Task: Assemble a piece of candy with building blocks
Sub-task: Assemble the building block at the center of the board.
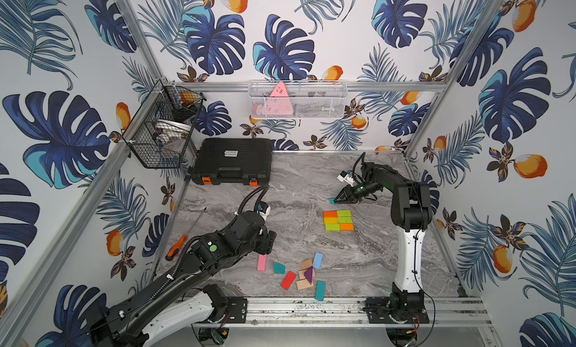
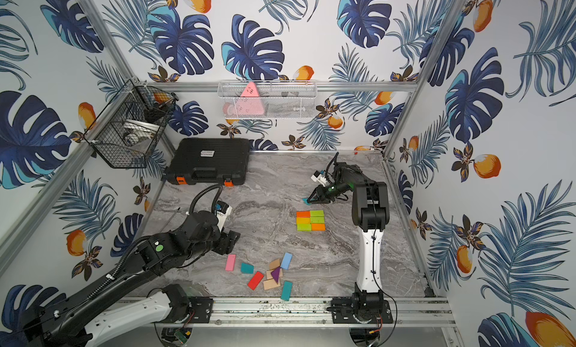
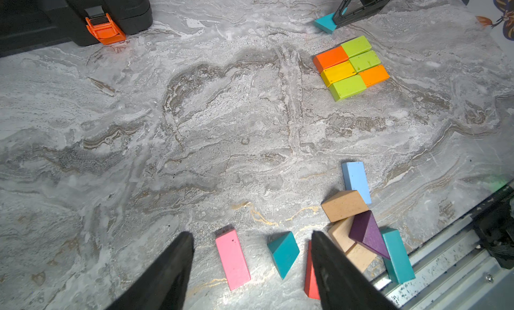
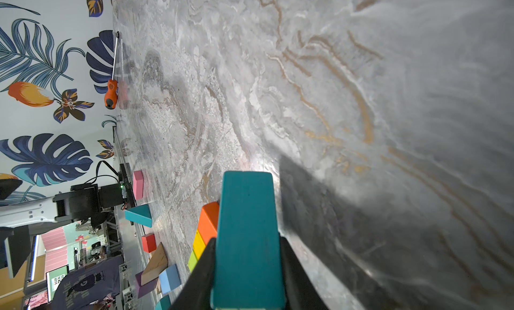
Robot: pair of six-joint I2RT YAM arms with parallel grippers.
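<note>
Rail (image 1: pixel 311 308), marble top (image 1: pixel 311 180), leafy walls (image 1: pixel 311 33); L end effector (image 3: pixel 250 236) wide, R end effector (image 1: pixel 337 201) grips teal block (image 4: pixel 247 225).

**Top cam check: six-block patch laid, loose pile up front**

You've got a tidy patch (image 1: pixel 338 220) of orange, yellow and green blocks, two wide and three deep, edges touching. Your right gripper (image 1: pixel 337 201) sits low just behind it, with a small teal block (image 1: pixel 331 200) poking out at its tip. Your left gripper (image 1: pixel 264 248) hangs well above the table, past the far end of the pink block (image 1: pixel 261 262). Beside that you've got a teal wedge (image 1: pixel 279 268), a red block (image 1: pixel 288 280), and plain wood blocks (image 1: pixel 304 284) heaped under a purple triangle (image 1: pixel 309 274). A light blue block (image 1: pixel 317 260) and a teal bar (image 1: pixel 320 290) flank the heap. The orange-handled screwdriver (image 1: pixel 176 247) lies by the left wall, and the black case (image 1: pixel 232 160) is at the back.
</note>
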